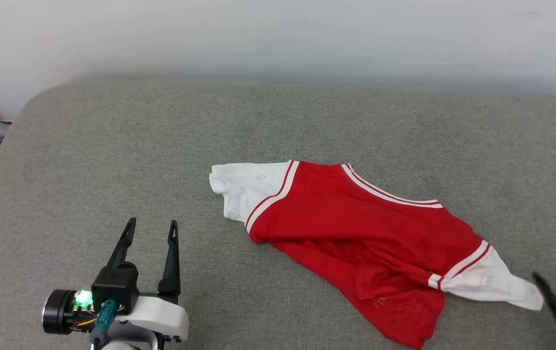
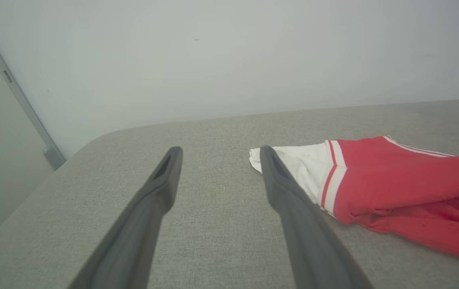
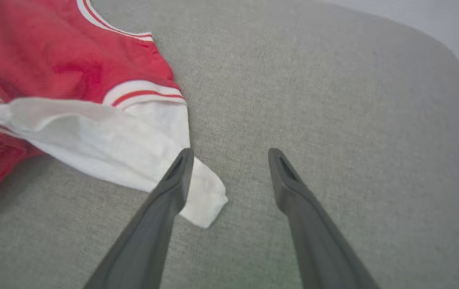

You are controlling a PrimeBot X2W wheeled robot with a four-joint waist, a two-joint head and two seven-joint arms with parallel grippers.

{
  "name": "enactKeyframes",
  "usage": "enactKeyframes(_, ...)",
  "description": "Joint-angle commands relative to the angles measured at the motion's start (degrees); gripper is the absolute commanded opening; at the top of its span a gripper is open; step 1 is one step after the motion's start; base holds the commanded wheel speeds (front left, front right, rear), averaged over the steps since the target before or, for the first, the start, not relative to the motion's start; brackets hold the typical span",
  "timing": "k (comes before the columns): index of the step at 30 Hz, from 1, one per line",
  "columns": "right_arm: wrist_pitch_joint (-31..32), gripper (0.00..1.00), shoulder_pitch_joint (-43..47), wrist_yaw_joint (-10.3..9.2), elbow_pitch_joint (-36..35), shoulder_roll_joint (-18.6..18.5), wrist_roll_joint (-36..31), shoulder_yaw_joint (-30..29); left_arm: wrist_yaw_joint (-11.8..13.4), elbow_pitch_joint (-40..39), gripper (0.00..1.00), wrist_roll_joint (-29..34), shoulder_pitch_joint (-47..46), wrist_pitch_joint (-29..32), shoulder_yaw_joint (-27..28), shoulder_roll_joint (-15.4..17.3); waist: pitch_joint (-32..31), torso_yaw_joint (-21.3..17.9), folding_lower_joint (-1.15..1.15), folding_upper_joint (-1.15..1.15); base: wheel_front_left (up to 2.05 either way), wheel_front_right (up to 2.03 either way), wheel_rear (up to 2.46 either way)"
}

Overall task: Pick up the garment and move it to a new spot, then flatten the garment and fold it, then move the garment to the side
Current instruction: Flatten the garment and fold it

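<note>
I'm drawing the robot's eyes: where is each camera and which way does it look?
Head view: on the head, looking forward and down at the garment on the grey cushion; left gripper lower left, right gripper lower right.
Left wrist view: on the left wrist, looking along its open fingers toward one white sleeve and the wall.
Right wrist view: on the right wrist, looking down along its open fingers at the other sleeve.
Both wrist views share the garment, opposite ends.

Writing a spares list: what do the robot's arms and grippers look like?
The left gripper has two long, tapering dark grey fingers with slotted tips on a black block. Behind sit a glossy white wrist shell, a black cylinder, a green light, a teal connector and thin yellow wires. The right gripper shows matching dark fingers.
</note>
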Motion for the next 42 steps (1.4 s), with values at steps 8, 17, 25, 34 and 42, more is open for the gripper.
enactKeyframes(8,4.5,1.0,-5.05,-0.07,-12.22,-4.25,-1.55,-5.42,-0.62,-2.04,1.0,1.49,0.4,-0.13,0.52,-0.84,0.66,1.3,0.0,0.0,0.0,0.0,0.0)
enactKeyframes(17,29.6,1.0,-15.51,-0.08,-23.47,-11.83,4.91,3.91,-1.36,-4.3,1.0,3.44,-1.36,-0.13,0.17,-2.2,3.51,3.7,0.0,0.0,0.0,0.0,0.0)
enactKeyframes(25,48.03,1.0,-25.17,-0.07,-19.94,-11.72,8.97,13.21,-1.96,-5.06,1.0,4.41,-3.03,-0.13,-0.09,-4.04,7.16,6.04,0.0,0.0,0.0,0.0,0.0)
enactKeyframes(34,48.88,1.0,-28.56,-0.03,-8.13,-7.07,7.39,22.8,-2.76,-5.32,1.0,5.5,-4.93,-0.13,0.23,-5.6,10.38,7.69,0.0,0.0,0.0,0.0,0.0)
enactKeyframes(42,42.22,0.15,-27.38,0.04,-2.86,-4.47,10.93,28.89,-2.99,-4.54,1.0,6.06,-4.18,-0.13,1.45,-5.99,9.72,6.54,0.0,0.0,0.0,0.0,0.0)
